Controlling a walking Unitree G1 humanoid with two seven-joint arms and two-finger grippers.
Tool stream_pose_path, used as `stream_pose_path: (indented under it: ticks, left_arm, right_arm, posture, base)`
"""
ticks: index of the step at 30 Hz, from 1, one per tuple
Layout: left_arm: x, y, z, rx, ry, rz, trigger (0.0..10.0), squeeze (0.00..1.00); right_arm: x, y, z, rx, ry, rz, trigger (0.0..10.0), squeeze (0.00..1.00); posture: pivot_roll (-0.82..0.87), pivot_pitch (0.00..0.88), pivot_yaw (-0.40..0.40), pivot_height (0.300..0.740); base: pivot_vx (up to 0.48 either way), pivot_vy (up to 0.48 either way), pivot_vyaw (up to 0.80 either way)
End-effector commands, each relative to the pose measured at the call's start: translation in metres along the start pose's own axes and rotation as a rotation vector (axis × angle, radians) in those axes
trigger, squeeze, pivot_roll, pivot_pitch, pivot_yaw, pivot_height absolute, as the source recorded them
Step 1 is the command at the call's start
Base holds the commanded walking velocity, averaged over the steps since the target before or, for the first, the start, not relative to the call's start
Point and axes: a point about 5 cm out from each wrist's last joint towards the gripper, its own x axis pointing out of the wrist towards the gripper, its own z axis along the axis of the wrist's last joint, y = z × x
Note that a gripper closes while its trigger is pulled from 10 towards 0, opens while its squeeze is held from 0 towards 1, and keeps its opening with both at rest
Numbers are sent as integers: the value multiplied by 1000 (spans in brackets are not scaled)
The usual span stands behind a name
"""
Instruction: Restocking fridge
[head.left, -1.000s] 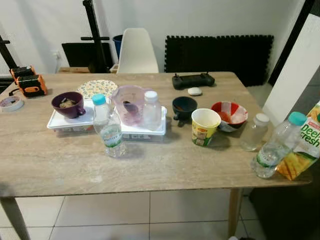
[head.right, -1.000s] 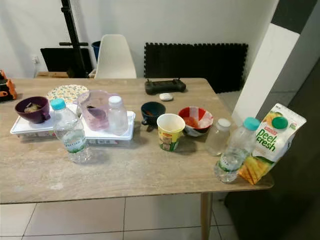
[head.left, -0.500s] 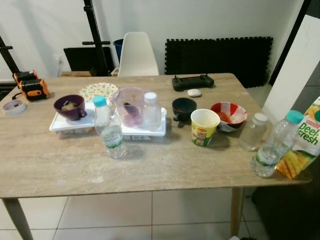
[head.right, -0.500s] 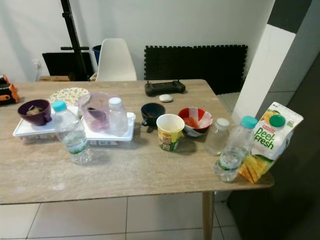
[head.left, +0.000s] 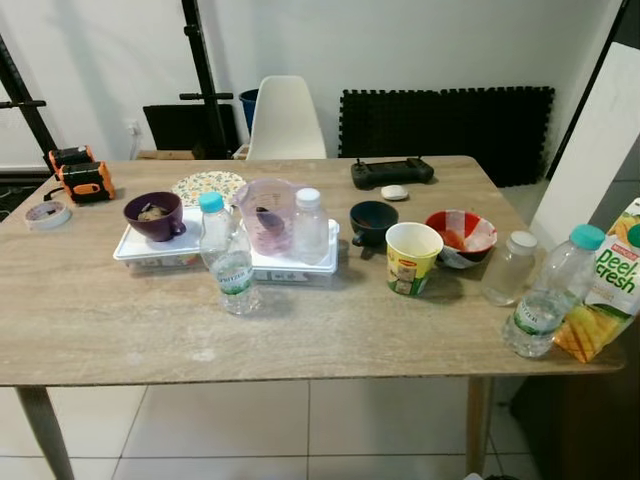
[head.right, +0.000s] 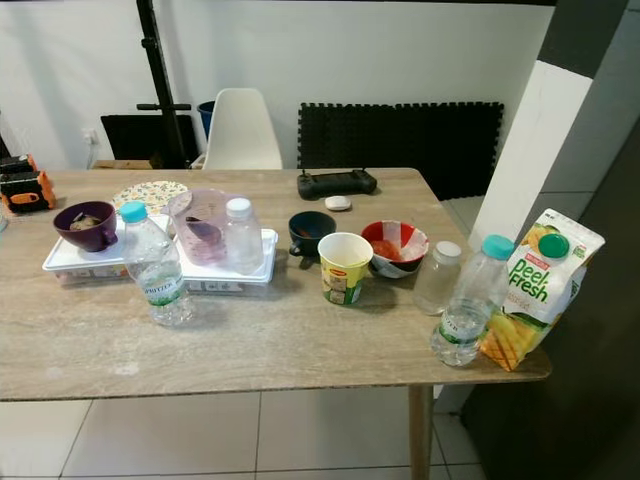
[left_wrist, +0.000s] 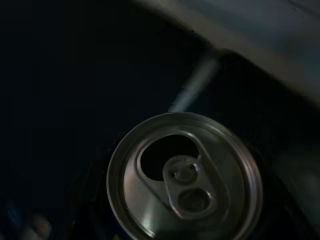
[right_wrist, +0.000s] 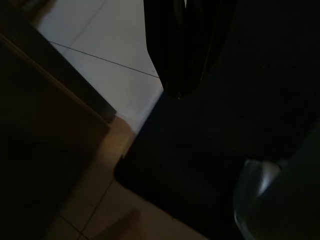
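Several drinks stand on the wooden table (head.left: 120, 320). A water bottle with a blue cap (head.left: 230, 265) is left of the middle. At the right edge are a teal-capped water bottle (head.left: 548, 300), a small clear bottle (head.left: 507, 268) and a Peel Fresh juice carton (head.left: 608, 295). The left wrist view is dark, with the silver top of an opened drink can (left_wrist: 182, 175) close up; my left gripper holds it below the table edge. My right gripper (right_wrist: 177, 92) hangs over the tiled floor, its black fingers together, beside a dark mat.
A white tray (head.left: 135, 247) carries a purple bowl (head.left: 153, 214), a pink pitcher (head.left: 265, 213) and a small bottle (head.left: 310, 225). A dark cup (head.left: 373, 218), yellow paper cup (head.left: 412, 256) and red-white bowl (head.left: 458, 232) stand mid-table. Behind are a controller (head.left: 392, 172) and a white chair (head.left: 285, 118).
The whole picture has shifted slightly right and the table looks a little farther off, so the camera moved. Nothing on the table has moved.
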Motion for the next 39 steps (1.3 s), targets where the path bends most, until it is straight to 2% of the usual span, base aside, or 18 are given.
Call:
stream_pose_path:
  ticks: [1, 2, 3, 4, 5, 6, 8, 15, 20, 23, 25, 26, 28, 32, 34, 35, 37, 39]
  left_arm:
    - [1, -10, 11, 96, -46, -49, 10000, 0]
    - [1, -10, 11, 96, -46, -49, 10000, 0]
    - [0, -20, 21, 183, -85, -99, 10000, 0]
    - [0, -20, 21, 183, -85, -99, 10000, 0]
    - [-1, -29, 28, 260, -119, -141, 10000, 0]
    - [-1, -29, 28, 260, -119, -141, 10000, 0]
    - [-2, -43, 38, 346, -156, -192, 10000, 0]
    - [-5, -54, 38, 409, -164, -231, 10000, 0]
    - [-9, -66, 26, 459, -148, -277, 10000, 0]
    - [-9, -67, 24, 464, -145, -282, 10000, 0]
    - [-10, -68, 21, 476, -138, -292, 10000, 0]
    - [-10, -68, 21, 476, -138, -292, 10000, 0]
    - [-10, -69, 20, 488, -139, -304, 10000, 0]
    - [-10, -69, 21, 486, -144, -309, 10000, 0]
    - [-8, -61, 19, 498, -132, -299, 10000, 0]
    - [-8, -61, 19, 498, -132, -299, 10000, 0]
    - [-6, -50, 17, 480, -112, -275, 10000, 0]
    - [-3, -41, 22, 431, -113, -252, 10000, 0]
  right_arm:
    - [0, -1, 1, 24, -10, -8, 10000, 0]
    - [0, -1, 1, 24, -10, -8, 10000, 0]
    - [0, 0, 1, 28, -10, -9, 10000, 0]
    - [0, 0, 1, 28, -10, -9, 10000, 0]
    - [0, 0, 1, 30, -8, -10, 10000, 0]
    - [0, 0, 1, 30, -8, -10, 10000, 0]
    - [0, 2, 0, 39, -5, -7, 10000, 0]
    - [0, 4, -3, 49, 3, -2, 10000, 0]
    - [0, 4, -7, 77, 17, 2, 10000, 0]
    - [0, 4, -8, 94, 18, 2, 10000, 0]
    - [0, 3, -11, 178, 22, -11, 10000, 0]
    - [0, 3, -11, 178, 22, -11, 10000, 0]
    - [0, -2, -13, 243, 16, -30, 10000, 0]
    - [-1, -9, -14, 262, 17, -56, 10000, 0]
    - [-1, -7, -14, 316, -3, -58, 10000, 0]
    - [-1, -7, -14, 316, -3, -58, 10000, 0]
    - [-1, -4, -12, 332, -24, -41, 10000, 0]
    - [-2, -15, -12, 312, -52, -21, 10000, 0]
  posture:
    - [-56, 0, -11, 740]
    - [-56, 0, -11, 740]
    - [-55, 0, -8, 740]
    - [-55, 0, -8, 740]
    - [-58, 0, -2, 740]
    - [-58, 0, -2, 740]
    - [-63, 0, -3, 740]
    - [-85, 0, -5, 740]
    - [-91, 0, -10, 740]
    - [-91, 0, -10, 740]
    - [-99, 0, -4, 740]
    - [-99, 0, -4, 740]
    - [-74, 0, -17, 740]
    - [-65, 13, -13, 740]
    - [-74, 30, -12, 740]
    - [-74, 30, -12, 740]
    - [-69, 31, -13, 740]
    - [-62, 45, -7, 740]
  base:
    - [0, 0, 0]
    - [0, 0, 0]
    - [0, 0, 0]
    - [0, 0, 0]
    - [0, 0, 0]
    - [0, 0, 0]
    - [0, 0, 0]
    - [0, 0, 0]
    - [0, 0, 0]
    - [0, 0, 0]
    - [0, 0, 0]
    - [0, 0, 0]
    - [0, 0, 0]
    - [0, 0, 0]
    - [0, 0, 0]
    - [0, 0, 0]
    - [0, 0, 0]
    - [0, 0, 0]
